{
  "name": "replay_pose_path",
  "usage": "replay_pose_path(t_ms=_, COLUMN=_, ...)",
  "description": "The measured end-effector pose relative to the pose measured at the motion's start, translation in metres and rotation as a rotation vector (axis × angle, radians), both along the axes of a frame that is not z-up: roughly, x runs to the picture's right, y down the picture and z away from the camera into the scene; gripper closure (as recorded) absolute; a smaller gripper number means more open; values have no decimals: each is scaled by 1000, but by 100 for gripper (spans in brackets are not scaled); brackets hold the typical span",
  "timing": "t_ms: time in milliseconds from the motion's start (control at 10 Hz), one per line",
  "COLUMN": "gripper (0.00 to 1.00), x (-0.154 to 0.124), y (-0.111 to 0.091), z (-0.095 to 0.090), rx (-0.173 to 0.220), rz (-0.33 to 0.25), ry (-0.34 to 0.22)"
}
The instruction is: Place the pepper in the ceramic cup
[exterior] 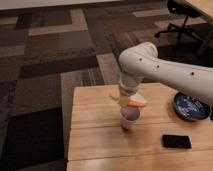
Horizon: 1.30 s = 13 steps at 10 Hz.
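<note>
Hovering over the ceramic cup (pixel 130 118) at frame centre, the gripper (pixel 124 100) is pinched on the pepper (pixel 136 104).
The cup stands mid-table (pixel 95 145), away from the edges; bowl (pixel 191 107) and phone (pixel 176 141) lie well right.

Just above the small white cylindrical ceramic cup (pixel 130 118) on the pale wooden bench (pixel 95 140), the white arm's gripper (pixel 126 101) holds the slender orange-red pepper (pixel 136 104) in closed jaws, with a blue patterned bowl (pixel 191 107) right of the cup and a flat black phone (pixel 176 141) to its lower right.
</note>
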State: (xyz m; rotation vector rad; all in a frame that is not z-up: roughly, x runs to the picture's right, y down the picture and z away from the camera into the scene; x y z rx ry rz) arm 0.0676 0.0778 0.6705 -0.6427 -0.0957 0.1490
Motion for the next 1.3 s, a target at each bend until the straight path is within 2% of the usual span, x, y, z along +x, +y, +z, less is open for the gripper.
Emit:
replay_pose_path(t_ms=300, gripper=100, x=5, y=13, z=-3, rx=-2, rz=-15, ry=-5)
replay_pose_path(t_ms=900, gripper=100, x=-1, y=17, z=4, rx=1, rz=-36, ry=-33)
replay_pose_path(t_ms=1300, gripper=100, x=8, y=18, z=2, rx=9, rz=-49, ry=-10)
